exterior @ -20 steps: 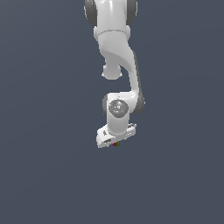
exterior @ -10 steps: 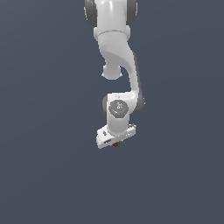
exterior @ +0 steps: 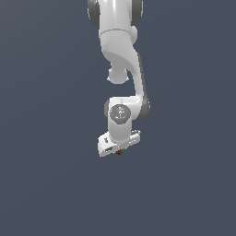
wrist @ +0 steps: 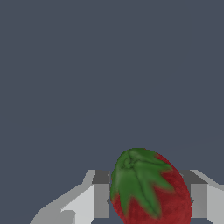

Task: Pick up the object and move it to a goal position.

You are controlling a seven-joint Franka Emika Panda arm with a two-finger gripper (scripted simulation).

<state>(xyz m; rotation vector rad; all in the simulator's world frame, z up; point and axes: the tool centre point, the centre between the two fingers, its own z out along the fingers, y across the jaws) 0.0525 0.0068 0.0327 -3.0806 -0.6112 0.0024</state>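
Observation:
The object is a small red strawberry (wrist: 151, 192) with a green leafy cap. In the wrist view it sits between my two grey fingers (wrist: 101, 199), which touch it on both sides. In the exterior view it shows only as a tiny red and green speck (exterior: 120, 151) under the white gripper (exterior: 118, 148). The gripper points down from the white arm and is shut on the strawberry. The lower part of the strawberry is cut off at the edge of the wrist view.
A plain dark grey surface (exterior: 50, 175) fills both views around the arm. No other objects, containers or edges show. No goal marker is visible.

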